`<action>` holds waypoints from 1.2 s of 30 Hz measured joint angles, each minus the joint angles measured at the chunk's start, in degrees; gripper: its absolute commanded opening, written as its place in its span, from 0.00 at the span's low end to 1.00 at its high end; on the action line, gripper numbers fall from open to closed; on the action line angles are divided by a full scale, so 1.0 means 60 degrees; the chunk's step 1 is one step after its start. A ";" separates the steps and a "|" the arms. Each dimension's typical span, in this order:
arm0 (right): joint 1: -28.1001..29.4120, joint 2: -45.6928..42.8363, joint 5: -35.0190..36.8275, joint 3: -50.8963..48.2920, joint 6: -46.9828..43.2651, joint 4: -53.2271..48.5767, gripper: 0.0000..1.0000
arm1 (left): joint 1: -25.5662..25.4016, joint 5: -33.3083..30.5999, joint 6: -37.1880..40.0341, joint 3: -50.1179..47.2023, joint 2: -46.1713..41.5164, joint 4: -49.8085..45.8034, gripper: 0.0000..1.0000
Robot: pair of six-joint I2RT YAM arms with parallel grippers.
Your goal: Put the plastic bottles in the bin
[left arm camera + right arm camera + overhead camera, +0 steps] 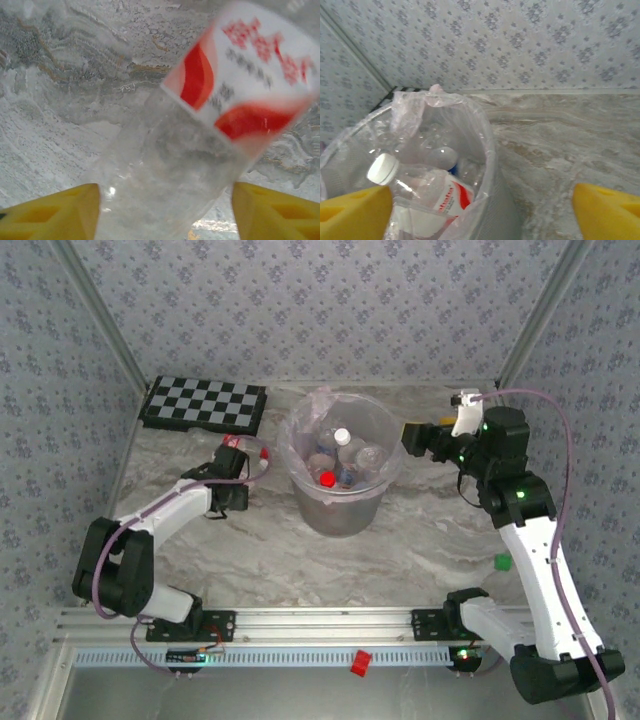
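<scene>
Bottle with red label is sitting between left jaws over table | right jaws are gaping wide; hovering beside bin

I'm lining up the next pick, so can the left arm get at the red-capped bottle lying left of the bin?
Probably yes. The bottle sits right between the left tool's yellow fingers with nothing in between, though a firm clamp isn't clear.
</scene>
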 measured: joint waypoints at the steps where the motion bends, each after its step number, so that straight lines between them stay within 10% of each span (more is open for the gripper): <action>1: -0.0106 0.0000 -0.0248 -0.0087 0.0073 0.0073 1.00 | 0.0000 0.0029 -0.0011 0.0018 0.0000 0.0000 0.58; 10: -0.0408 0.0237 -0.2040 -0.0441 0.0732 0.0816 1.00 | 0.0000 0.0248 -0.0157 0.0040 -0.0317 -0.0113 0.42; 15: -0.0357 0.0219 -0.2226 -0.0452 0.0871 0.1166 1.00 | 0.0000 0.0379 -0.0124 0.0098 -0.0903 -0.0499 0.93; 23: -0.0211 0.0058 -0.2204 -0.0452 0.0929 0.1311 1.00 | 0.0350 0.0954 0.0058 0.0648 0.0069 -0.0299 0.99; 36: -0.0051 -0.0648 -0.3005 -0.0652 0.0645 0.1577 1.00 | 0.0280 0.1570 0.0146 0.0820 0.0900 -0.0470 0.55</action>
